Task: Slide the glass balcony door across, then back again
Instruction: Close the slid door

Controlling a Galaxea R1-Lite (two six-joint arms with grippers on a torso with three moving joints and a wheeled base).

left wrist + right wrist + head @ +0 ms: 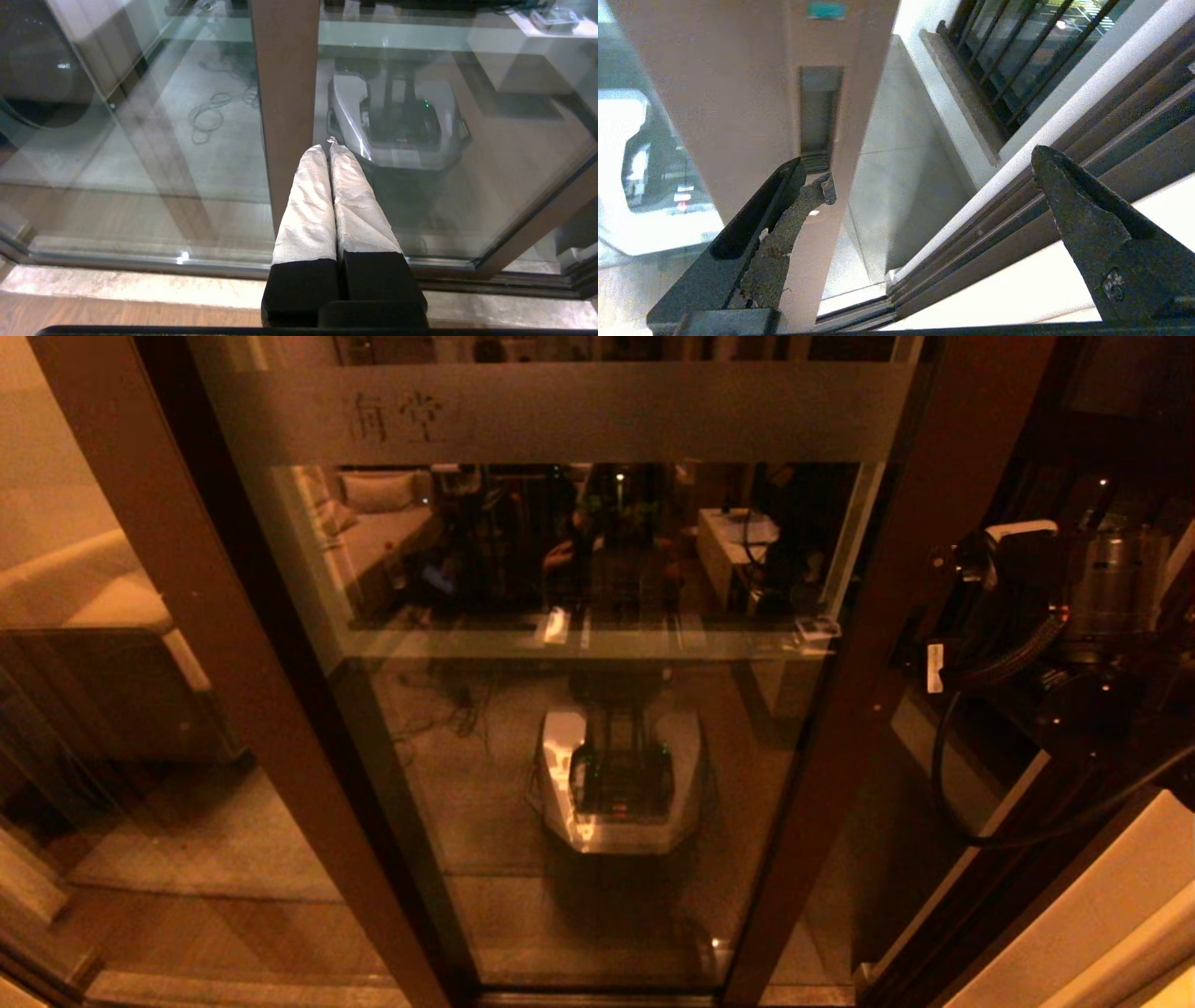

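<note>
Right claw (924, 172) open, straddling the glass balcony door (752, 93) stile.

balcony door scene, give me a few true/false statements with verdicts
1. The right gripper is open. True.
2. The left gripper is open wide. False: its fingers are pressed together.
3. The glass balcony door carries a frosted band with characters. True.
4. The right gripper clamps the recessed handle. False: one finger is at the stile below the handle, the other over the open gap.
5. The doorway is fully closed. False: balcony floor shows beside the stile.
</note>
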